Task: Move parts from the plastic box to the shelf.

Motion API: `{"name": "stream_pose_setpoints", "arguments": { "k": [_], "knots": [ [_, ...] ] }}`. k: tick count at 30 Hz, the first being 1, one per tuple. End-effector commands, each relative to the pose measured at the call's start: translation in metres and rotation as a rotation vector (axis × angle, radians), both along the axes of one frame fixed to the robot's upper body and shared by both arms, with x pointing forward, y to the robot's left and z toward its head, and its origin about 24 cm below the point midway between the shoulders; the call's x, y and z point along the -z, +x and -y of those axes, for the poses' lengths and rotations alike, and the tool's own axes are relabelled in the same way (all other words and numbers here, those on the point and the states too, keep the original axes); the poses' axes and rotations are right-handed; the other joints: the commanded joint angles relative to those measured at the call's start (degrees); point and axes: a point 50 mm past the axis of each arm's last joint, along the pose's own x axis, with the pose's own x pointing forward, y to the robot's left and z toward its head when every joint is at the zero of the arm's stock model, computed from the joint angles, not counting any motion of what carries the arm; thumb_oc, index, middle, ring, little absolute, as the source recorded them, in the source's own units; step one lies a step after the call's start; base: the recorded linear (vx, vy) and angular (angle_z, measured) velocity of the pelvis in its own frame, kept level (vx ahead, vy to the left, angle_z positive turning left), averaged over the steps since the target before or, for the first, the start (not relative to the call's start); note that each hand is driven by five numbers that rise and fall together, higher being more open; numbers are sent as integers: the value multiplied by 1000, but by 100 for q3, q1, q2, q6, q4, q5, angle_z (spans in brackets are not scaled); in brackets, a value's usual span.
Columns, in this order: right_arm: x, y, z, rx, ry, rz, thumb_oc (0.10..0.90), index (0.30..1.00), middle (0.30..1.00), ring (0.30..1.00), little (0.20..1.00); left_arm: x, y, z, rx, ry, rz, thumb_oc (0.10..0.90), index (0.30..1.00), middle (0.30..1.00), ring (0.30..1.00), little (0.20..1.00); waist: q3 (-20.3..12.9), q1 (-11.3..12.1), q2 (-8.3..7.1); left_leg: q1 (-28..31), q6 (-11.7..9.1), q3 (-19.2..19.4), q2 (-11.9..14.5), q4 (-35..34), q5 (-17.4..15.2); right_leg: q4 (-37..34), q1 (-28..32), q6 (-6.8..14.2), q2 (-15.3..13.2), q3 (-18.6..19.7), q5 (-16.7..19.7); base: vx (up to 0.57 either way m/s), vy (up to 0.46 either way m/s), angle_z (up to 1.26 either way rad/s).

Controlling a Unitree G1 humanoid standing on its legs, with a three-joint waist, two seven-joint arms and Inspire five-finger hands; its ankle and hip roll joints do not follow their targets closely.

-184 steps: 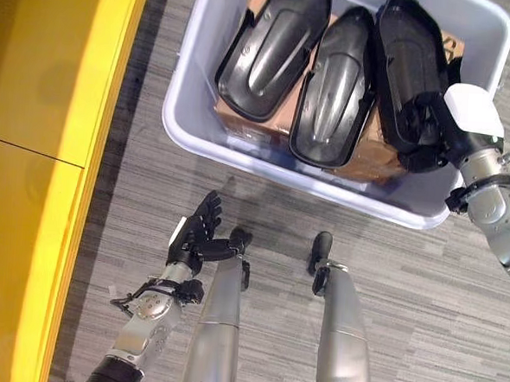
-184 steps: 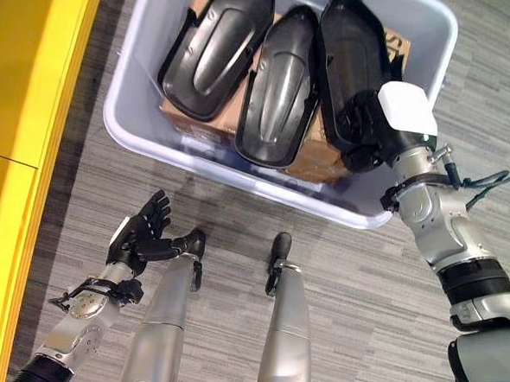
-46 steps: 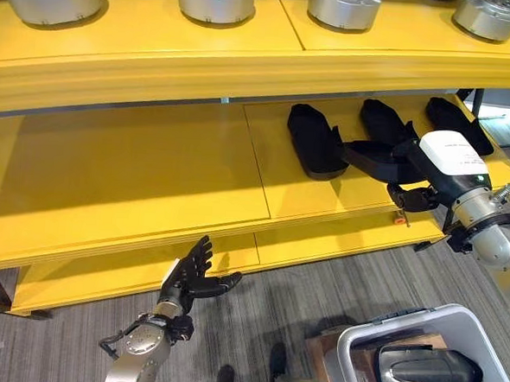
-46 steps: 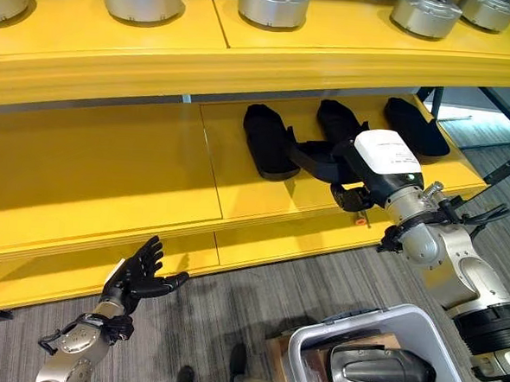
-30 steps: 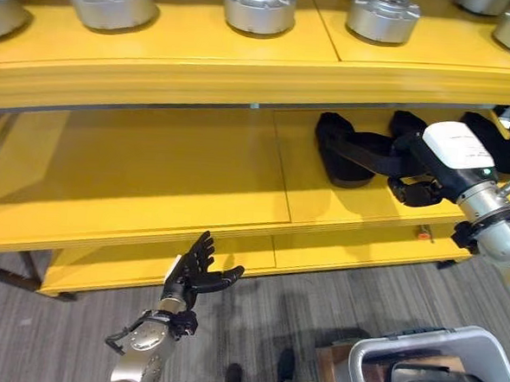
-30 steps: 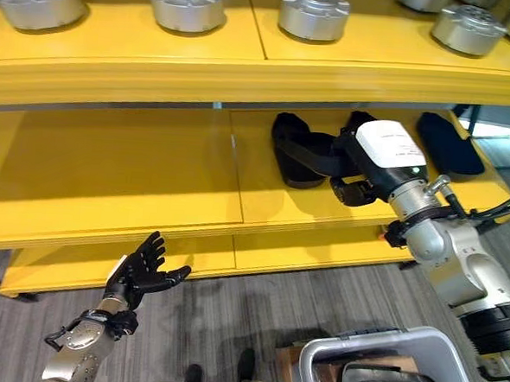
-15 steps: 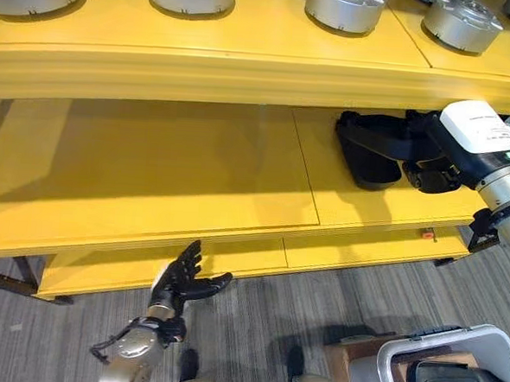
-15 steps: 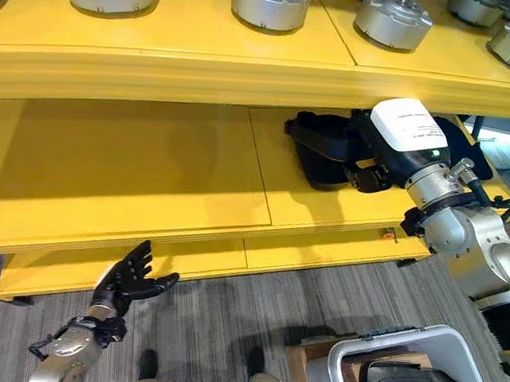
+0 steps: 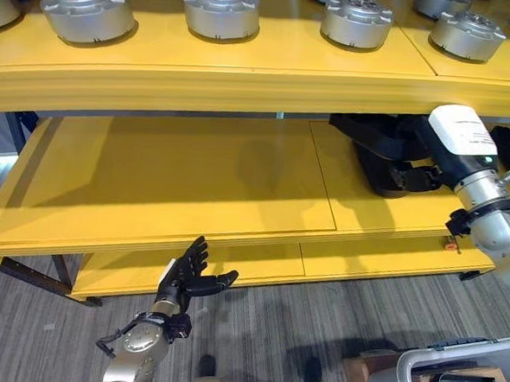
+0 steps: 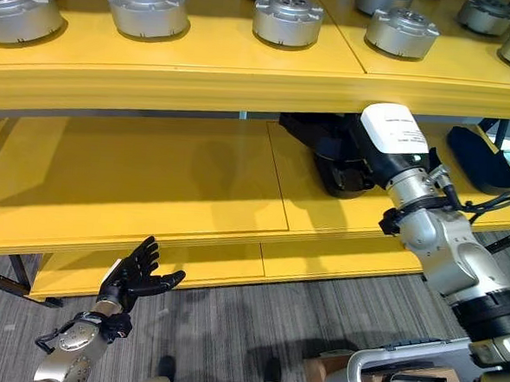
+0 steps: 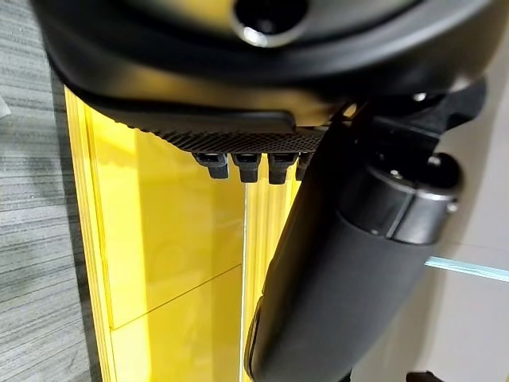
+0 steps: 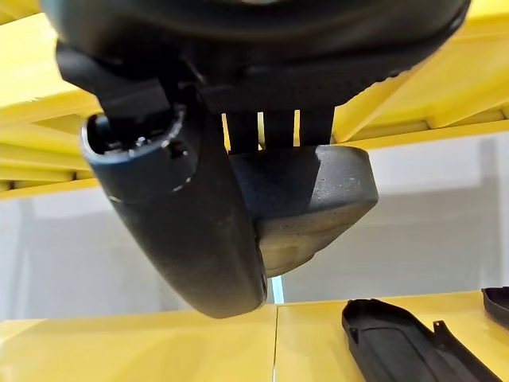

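A black part (image 10: 327, 143) is pinched by the right robot hand (image 10: 374, 159) and held inside the yellow shelf (image 9: 194, 196), just above the middle board, at about 2 o'clock. Another black part (image 10: 480, 157) is laid on that board at 3 o'clock. The left robot hand (image 9: 189, 274) is spread wide, down at 7 o'clock. The plastic box (image 9: 438, 375) is seen at 5 o'clock.

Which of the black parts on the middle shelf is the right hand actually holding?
The long black plastic part under the upper shelf's edge, gripped by the right hand. The other black parts lie flat, untouched, below it and further right.
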Motion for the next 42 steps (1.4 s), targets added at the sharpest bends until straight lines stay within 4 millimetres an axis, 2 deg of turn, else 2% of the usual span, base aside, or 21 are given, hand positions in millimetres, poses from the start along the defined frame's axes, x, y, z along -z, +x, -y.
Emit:
{"name": "stream_pose_setpoints", "arguments": {
  "k": [1, 8, 14, 23, 31, 37, 42],
  "knots": [
    [-114, 9, -45, -162, 140, 417, 400, 300, 300, 300, 300, -44, 20, 5, 88, 39, 235, 900, 1000, 1000, 1000, 1000, -685, 790, -458, -426, 92, -119, -118, 808, -614, 942, 228, 150, -253, 6, -837, 25, 22, -5],
    [-114, 25, -61, -178, 157, 370, 400, 300, 300, 300, 300, -46, 22, 6, 94, 30, 242, 900, 1000, 1000, 1000, 1000, -599, 914, -488, -614, 106, -159, -139, 1055, -715, 958, 197, 140, -280, -29, -863, 1, 3, -2],
    [-110, 40, -95, -240, 180, 309, 400, 300, 300, 300, 300, -50, 25, 7, 91, 25, 261, 900, 1000, 1000, 1000, 1000, -403, 1105, -523, -822, 141, -228, -155, 1173, -727, 1031, 74, 144, -275, -124, -880, -23, -8, -3],
    [-100, 53, -113, -250, 206, 232, 400, 300, 300, 300, 300, -52, 26, 5, 83, 26, 269, 900, 1000, 1000, 1000, 1000, -241, 1281, -566, -1039, 159, -348, -234, 1165, -652, 1069, -40, 140, -298, -260, -822, -21, -4, 35],
    [-94, 65, -132, -254, 213, 169, 400, 300, 300, 300, 300, -55, 27, 4, 74, 20, 282, 900, 1000, 1000, 1000, 1000, -47, 1463, -542, -1245, 187, -454, -287, 1233, -620, 1180, -180, 130, -308, -364, -817, -35, 4, 16],
    [-81, 74, -133, -213, 211, 109, 400, 300, 300, 300, 300, -59, 29, 5, 74, 17, 301, 900, 1000, 1000, 1000, 1000, 104, 1568, -511, -1412, 202, -555, -331, 1318, -594, 1281, -283, 112, -317, -462, -850, -31, -2, 5],
    [-69, 85, -123, -135, 208, 51, 400, 300, 300, 300, 300, -60, 30, 5, 83, 17, 305, 900, 1000, 1000, 1000, 1000, 255, 1609, -406, -1537, 220, -580, -353, 1487, -622, 1498, -442, 85, -329, -444, -921, -37, 15, 4]
  ]
}}
